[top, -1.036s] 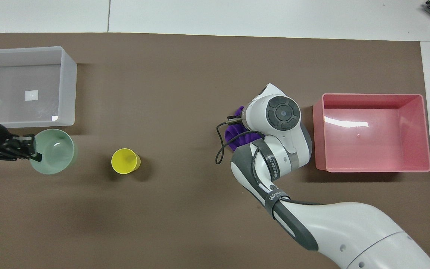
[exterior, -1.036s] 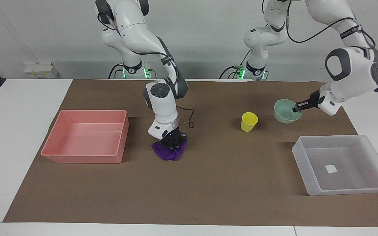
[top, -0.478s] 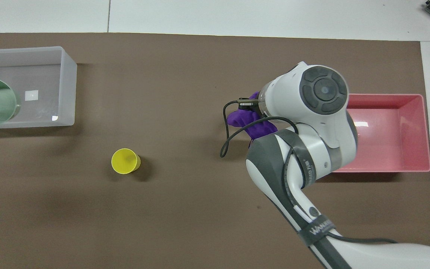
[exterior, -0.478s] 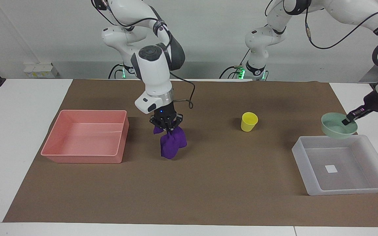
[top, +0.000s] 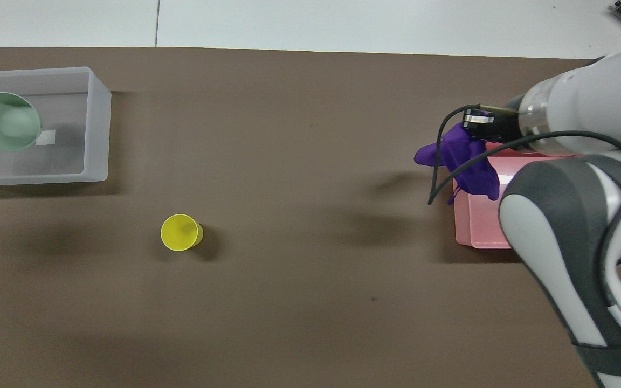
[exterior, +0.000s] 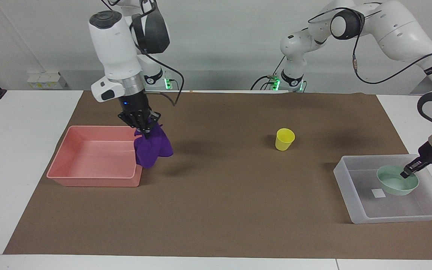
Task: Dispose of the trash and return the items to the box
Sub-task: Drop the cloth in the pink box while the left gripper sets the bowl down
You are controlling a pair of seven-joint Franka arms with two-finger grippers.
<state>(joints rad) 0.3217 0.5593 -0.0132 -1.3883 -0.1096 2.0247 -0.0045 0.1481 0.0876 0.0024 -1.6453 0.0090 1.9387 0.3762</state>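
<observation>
My right gripper [exterior: 143, 126] is shut on the purple cloth [exterior: 150, 149], which hangs in the air over the pink tray's edge toward the table's middle; both show in the overhead view, gripper [top: 481, 127] and cloth [top: 467, 164]. My left gripper [exterior: 408, 172] is shut on the rim of the mint-green bowl [exterior: 396, 180], held low inside the translucent box [exterior: 388, 219]; I cannot tell whether it rests on the floor. The overhead view shows the bowl [top: 8, 121] in the box [top: 98, 129] by the white label. The yellow cup [exterior: 284, 139] stands upright on the mat [top: 181, 232].
The pink tray [exterior: 92, 180] sits at the right arm's end of the table, partly covered by my right arm in the overhead view [top: 477, 229]. A brown mat [exterior: 216, 210] covers the table's middle.
My right gripper lifted the purple cloth off the mat and carried it to the pink tray's edge. My left gripper lifted the bowl, carried it to the box and lowered it inside.
</observation>
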